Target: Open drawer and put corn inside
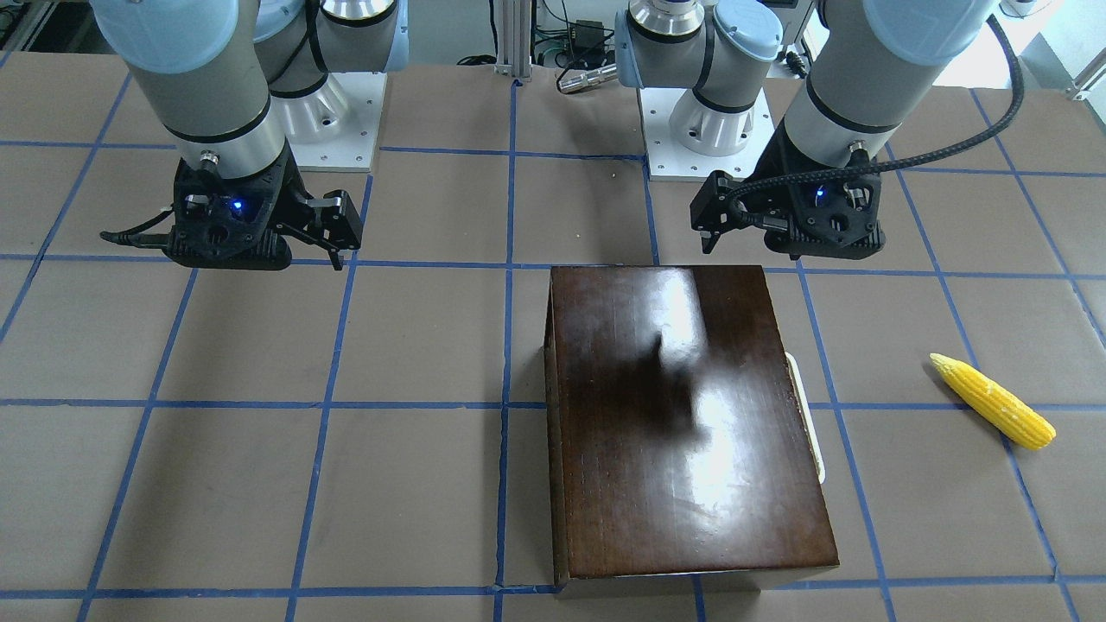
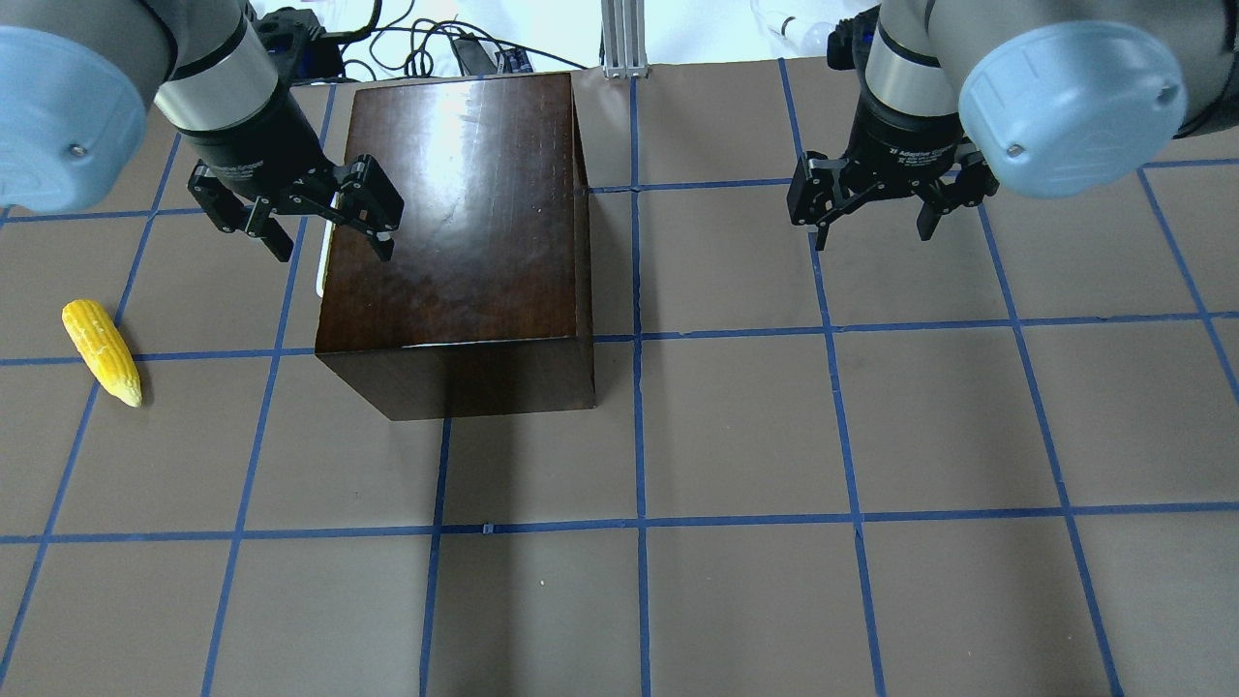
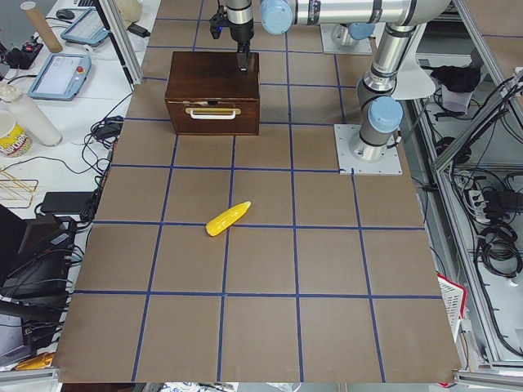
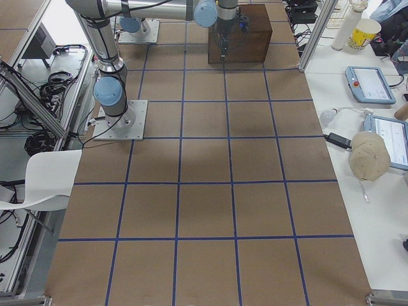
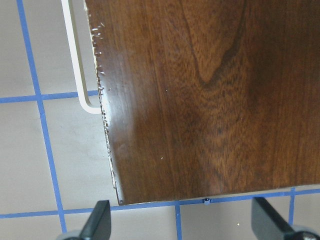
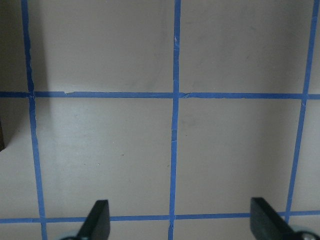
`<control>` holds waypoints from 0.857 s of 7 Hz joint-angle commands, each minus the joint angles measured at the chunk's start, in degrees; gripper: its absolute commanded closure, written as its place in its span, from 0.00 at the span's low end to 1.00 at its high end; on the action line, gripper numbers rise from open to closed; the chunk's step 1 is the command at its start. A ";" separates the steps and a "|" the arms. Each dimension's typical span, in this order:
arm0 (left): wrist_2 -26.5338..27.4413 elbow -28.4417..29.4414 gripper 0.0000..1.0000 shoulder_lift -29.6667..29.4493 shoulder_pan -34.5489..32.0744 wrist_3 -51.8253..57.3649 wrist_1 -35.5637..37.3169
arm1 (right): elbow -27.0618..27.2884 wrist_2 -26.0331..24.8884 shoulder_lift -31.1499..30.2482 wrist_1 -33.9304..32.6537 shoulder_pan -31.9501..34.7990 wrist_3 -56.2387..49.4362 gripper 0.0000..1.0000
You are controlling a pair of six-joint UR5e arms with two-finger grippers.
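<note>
The glossy dark-brown wooden box [image 2: 455, 213] stands on the table, also seen in the front view [image 1: 683, 415]. Its drawer [image 3: 212, 114] is shut, and the white handle [image 1: 808, 415] faces the robot's left side. The yellow corn [image 2: 102, 353] lies on the table left of the box, apart from it, but right of it in the front view [image 1: 994, 402]. My left gripper [image 2: 334, 247] is open and empty, and hovers above the box's handle-side top edge [image 5: 107, 125]. My right gripper [image 2: 871, 232] is open and empty, and hovers over bare table right of the box.
The table [image 2: 736, 436] is brown with a blue tape grid. The arm bases [image 1: 717, 130] stand on plates at the robot's side. Tablets, cables and a cup [image 3: 57, 73] lie on a side bench beyond the far edge.
</note>
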 commanded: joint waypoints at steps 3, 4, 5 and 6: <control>0.10 0.51 0.00 0.68 0.00 0.00 -0.06 | 0.00 0.00 -0.07 -0.06 0.00 0.00 0.00; 0.10 -0.01 0.00 1.37 0.00 0.00 -0.32 | 0.00 0.00 0.02 -0.06 0.00 0.00 0.00; 0.10 0.24 0.00 1.64 0.26 0.00 -0.93 | 0.00 0.00 0.02 0.03 0.00 0.00 0.00; 0.10 0.77 0.00 1.73 0.44 0.00 -0.94 | 0.00 0.00 0.02 -0.06 0.00 0.00 0.00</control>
